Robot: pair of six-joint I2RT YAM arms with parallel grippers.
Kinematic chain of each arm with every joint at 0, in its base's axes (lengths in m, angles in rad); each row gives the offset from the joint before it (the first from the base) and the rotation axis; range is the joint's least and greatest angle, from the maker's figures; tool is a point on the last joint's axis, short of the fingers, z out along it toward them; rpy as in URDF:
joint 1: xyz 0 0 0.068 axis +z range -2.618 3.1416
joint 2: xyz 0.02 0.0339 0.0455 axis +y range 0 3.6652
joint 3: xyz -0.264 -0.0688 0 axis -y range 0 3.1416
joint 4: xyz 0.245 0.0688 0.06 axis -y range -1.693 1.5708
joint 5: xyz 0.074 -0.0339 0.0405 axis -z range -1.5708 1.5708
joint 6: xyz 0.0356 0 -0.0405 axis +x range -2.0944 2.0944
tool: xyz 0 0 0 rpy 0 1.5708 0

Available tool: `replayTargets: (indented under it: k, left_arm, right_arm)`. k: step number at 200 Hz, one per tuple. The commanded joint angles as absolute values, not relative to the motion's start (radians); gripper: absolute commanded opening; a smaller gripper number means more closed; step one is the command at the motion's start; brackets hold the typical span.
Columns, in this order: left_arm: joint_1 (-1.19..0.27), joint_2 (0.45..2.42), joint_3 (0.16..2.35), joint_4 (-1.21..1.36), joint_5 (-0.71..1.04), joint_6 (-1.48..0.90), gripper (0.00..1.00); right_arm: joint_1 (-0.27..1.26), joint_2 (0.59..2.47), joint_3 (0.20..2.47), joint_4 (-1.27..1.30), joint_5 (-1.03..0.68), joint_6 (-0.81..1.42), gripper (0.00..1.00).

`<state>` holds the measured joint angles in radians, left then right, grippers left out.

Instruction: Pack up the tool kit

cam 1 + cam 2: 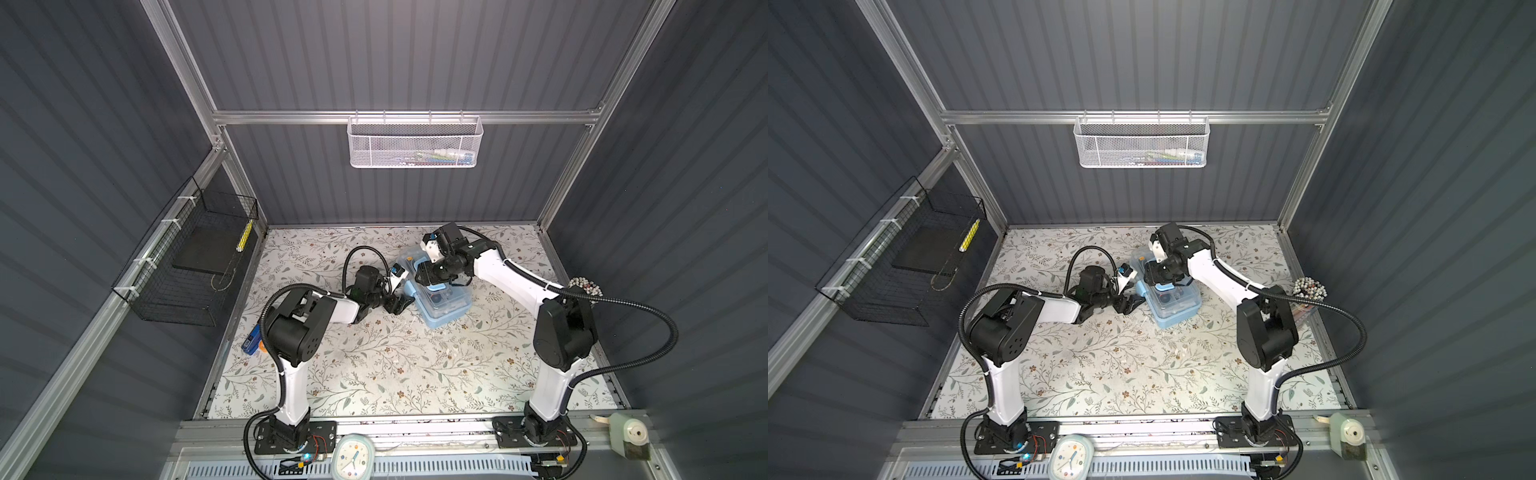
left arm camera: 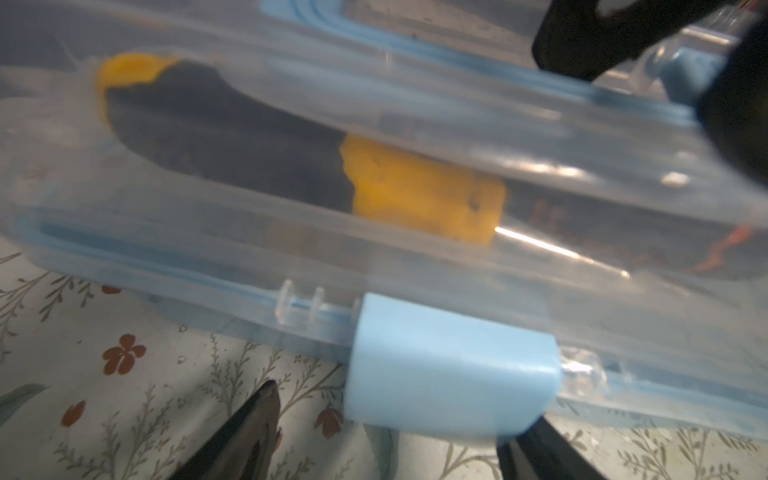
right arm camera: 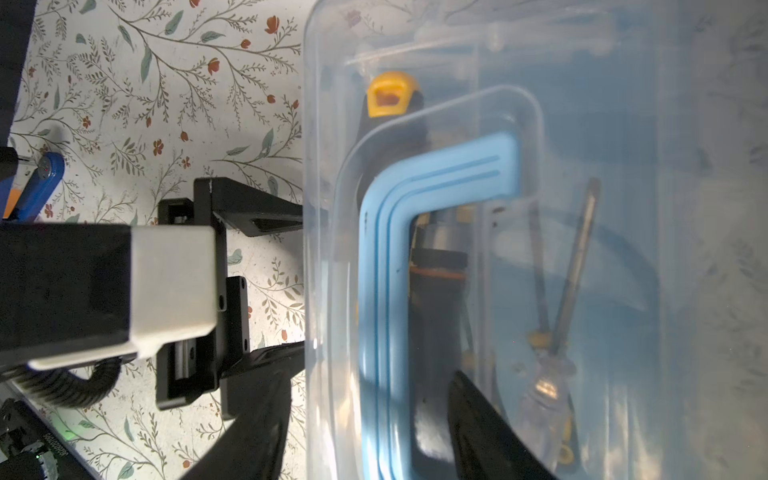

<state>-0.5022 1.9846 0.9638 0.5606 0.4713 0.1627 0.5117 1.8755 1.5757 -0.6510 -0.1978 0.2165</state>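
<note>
On the table [image 1: 374,365], my left gripper [image 1: 405,300] is hanging open at the case [image 1: 449,313] latch [image 2: 449,365]; right gripper [image 3: 372,374] is straddling the handle [image 3: 436,174], unclenched.

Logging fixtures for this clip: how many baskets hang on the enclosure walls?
2. A white mesh basket hangs on the back rail; a black wire basket is fixed to the left wall. No others are visible.

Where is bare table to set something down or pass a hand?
Free: the front of the table between left arm and right arm; the back left corner by the black wire basket. Crowded: around the tool kit, where left gripper and right gripper meet.
</note>
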Motion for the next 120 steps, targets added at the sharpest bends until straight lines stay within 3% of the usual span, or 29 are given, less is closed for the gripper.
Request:
replayTargets:
  k: [1, 41, 71, 120]
  left_arm:
    - [-0.497, 1.942, 0.951, 0.546, 0.458, 0.145, 0.80]
    - [-0.497, 1.930, 0.945, 0.549, 0.458, 0.137, 0.82]
    - [-0.497, 1.922, 0.944, 0.535, 0.466, 0.135, 0.83]
    - [-0.497, 1.917, 0.933, 0.530, 0.466, 0.134, 0.83]
  right_arm:
    - [0.505, 1.896, 1.589, -0.712, -0.120, 0.216, 0.63]
    - [0.517, 1.892, 1.611, -0.704, -0.087, 0.206, 0.61]
    - [0.526, 1.892, 1.636, -0.736, -0.009, 0.193, 0.66]
    - [0.526, 1.859, 1.650, -0.699, -0.024, 0.199, 0.57]
